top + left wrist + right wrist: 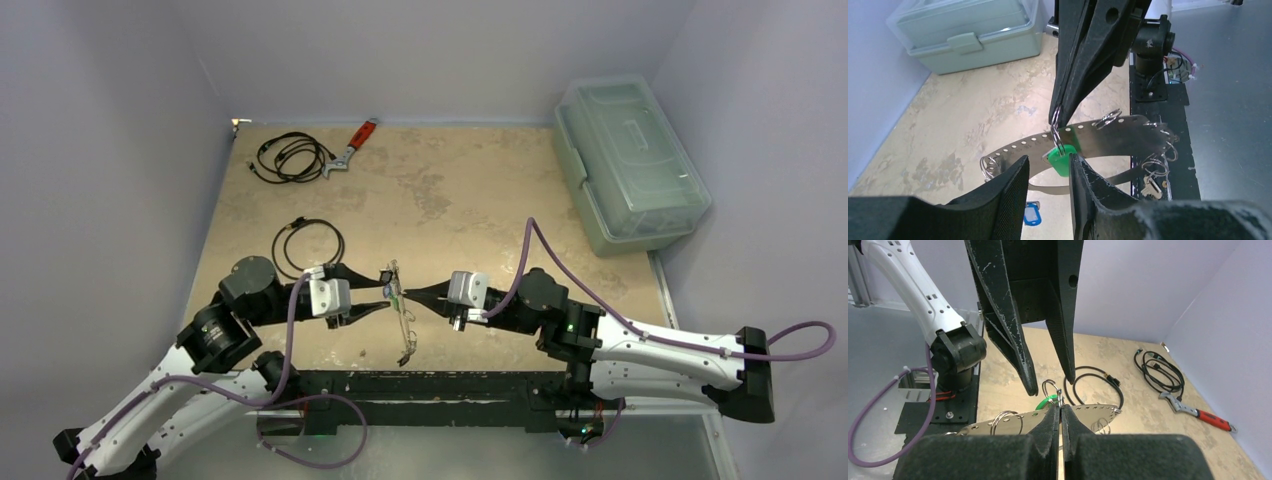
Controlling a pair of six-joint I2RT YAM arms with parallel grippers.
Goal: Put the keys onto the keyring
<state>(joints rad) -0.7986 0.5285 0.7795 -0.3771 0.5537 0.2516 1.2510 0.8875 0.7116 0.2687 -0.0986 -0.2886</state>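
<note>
The left end effector stands partly open, and the green key hangs between its fingers, not clamped. Below it a blue key lies on the bench, half hidden. Just ahead, the keyring is in the air: a thin, light, springy metal band, likely slippery, best taken on its flat part. The right end effector is closed on its upper edge beside a small ring. Whether the green key is threaded, I cannot tell

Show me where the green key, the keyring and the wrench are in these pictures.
green key (1062,162): left wrist view, on its green plastic tag.
keyring (1128,132): left wrist view, on the flat perforated metal band.
wrench (1215,421): right wrist view, on its red handle.
</note>
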